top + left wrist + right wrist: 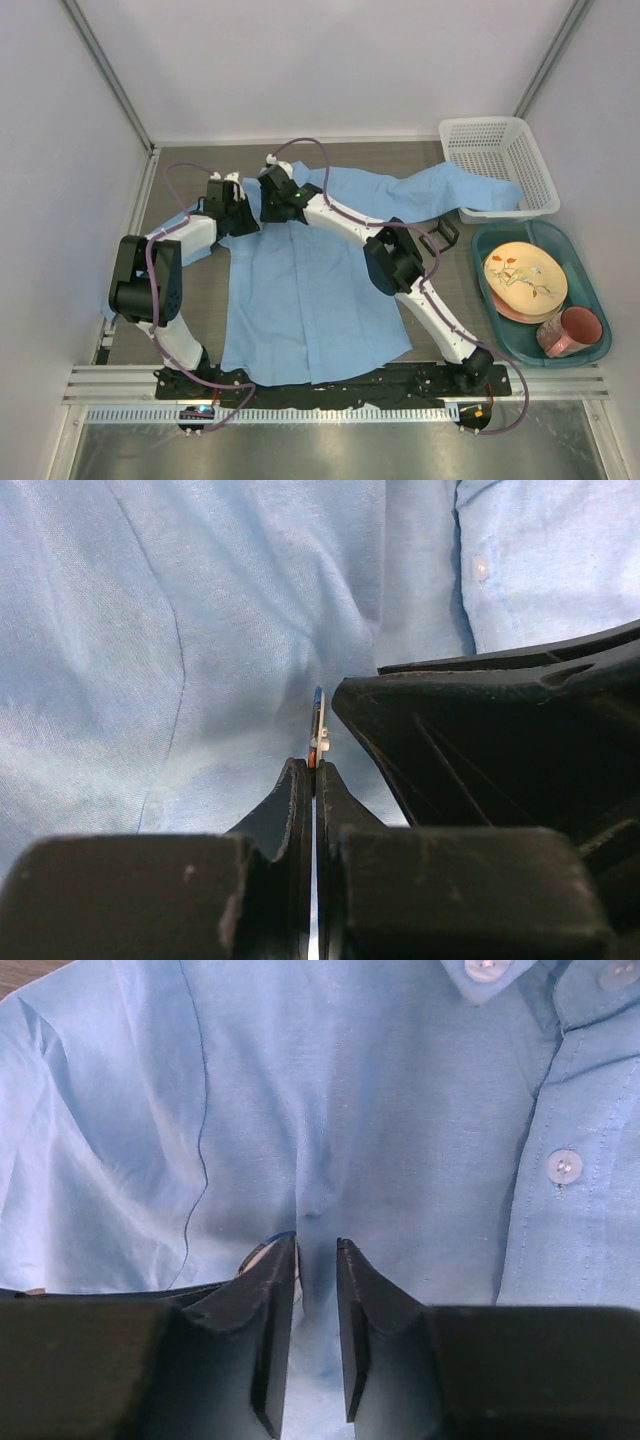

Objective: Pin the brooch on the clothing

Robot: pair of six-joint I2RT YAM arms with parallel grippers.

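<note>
1. On the brown table (190, 165), the clothing (300, 290), a light blue button-up shirt, lies spread flat. One sleeve stretches right to the white mesh basket (497, 125).
2. To the right of the shirt, a teal tray (592, 290) holds plates (525, 272) and a pink mug (575, 330).
3. The right gripper (316, 1245) sits low over the shirt's upper chest. Its jaws are parted by a narrow gap with only fabric and a small crease showing in it, so it grips nothing.
4. The left gripper (314, 768) is just beside the right one, its jaws pressed together on the brooch.
5. The brooch (318, 725) stands edge-on, a thin sliver rising from the left fingertips over the fabric. Whether it touches the cloth cannot be told.
</note>
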